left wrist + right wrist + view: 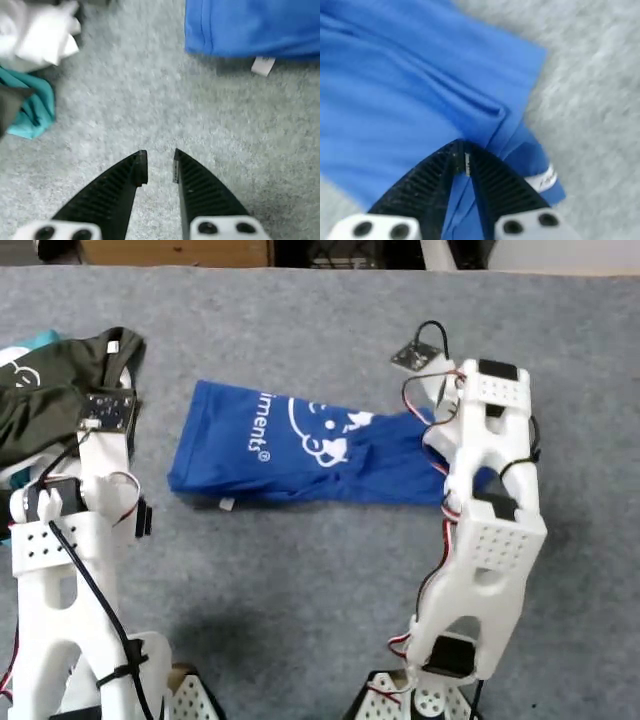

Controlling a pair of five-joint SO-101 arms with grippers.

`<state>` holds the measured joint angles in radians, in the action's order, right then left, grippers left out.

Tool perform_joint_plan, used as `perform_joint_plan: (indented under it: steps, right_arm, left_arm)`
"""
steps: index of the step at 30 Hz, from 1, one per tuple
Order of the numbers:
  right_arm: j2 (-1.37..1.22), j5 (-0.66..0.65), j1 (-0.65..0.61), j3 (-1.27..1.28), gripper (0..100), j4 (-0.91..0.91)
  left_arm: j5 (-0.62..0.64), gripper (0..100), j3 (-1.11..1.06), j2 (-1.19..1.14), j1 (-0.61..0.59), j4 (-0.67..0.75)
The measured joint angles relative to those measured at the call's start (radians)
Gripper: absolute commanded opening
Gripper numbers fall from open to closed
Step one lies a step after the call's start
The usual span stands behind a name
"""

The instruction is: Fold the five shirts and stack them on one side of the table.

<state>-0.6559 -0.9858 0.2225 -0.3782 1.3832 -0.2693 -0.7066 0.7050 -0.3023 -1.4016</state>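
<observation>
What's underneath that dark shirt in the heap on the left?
A teal cloth and a white one peek out from beneath the dark shirt. How many garments lie under it, and whether they are folded, cannot be seen because it covers them.

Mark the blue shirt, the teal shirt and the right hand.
blue shirt (290,445): high view, on the middle of its folded body.
teal shirt (36,109): left wrist view, on its bunched edge.
right hand (463,159): right wrist view, midway between its fingertips, which pinch the blue fabric.
</observation>
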Motion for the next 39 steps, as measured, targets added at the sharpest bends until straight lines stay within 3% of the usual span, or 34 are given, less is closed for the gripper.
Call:
perform_joint_plan:
  steps: [3,7,11,16,20,27,37,39]
  right_arm:
    - [0.058,0.000,0.003,-0.098,1.5,0.121]
    - [0.153,0.018,0.000,-0.213,1.5,0.249]
    - [0.226,0.135,-0.028,-0.275,1.5,0.318]
    - [0.288,0.298,-0.026,-0.281,1.5,0.316]
    - [0.310,0.394,-0.028,-0.281,1.5,0.281]
    - [0.310,0.436,-0.029,-0.281,1.5,0.219]
    - [0.310,0.436,-0.029,-0.281,1.5,0.147]
    - [0.310,0.436,-0.029,-0.281,1.5,0.146]
  left_arm:
    - [0.023,19,0.057,0.000,0.000,0.000]
    - [0.147,25,0.157,-0.052,0.023,0.000]
    - [0.267,27,0.285,-0.207,0.084,0.000]
    - [0.311,30,0.482,-0.517,0.132,0.000]
    - [0.302,30,0.684,-0.806,0.135,0.000]
    - [0.184,27,1.057,-1.267,0.146,-0.008]
    - [0.048,2,1.593,-1.741,0.189,-0.318]
    - [0.041,3,1.677,-1.798,0.195,-0.347]
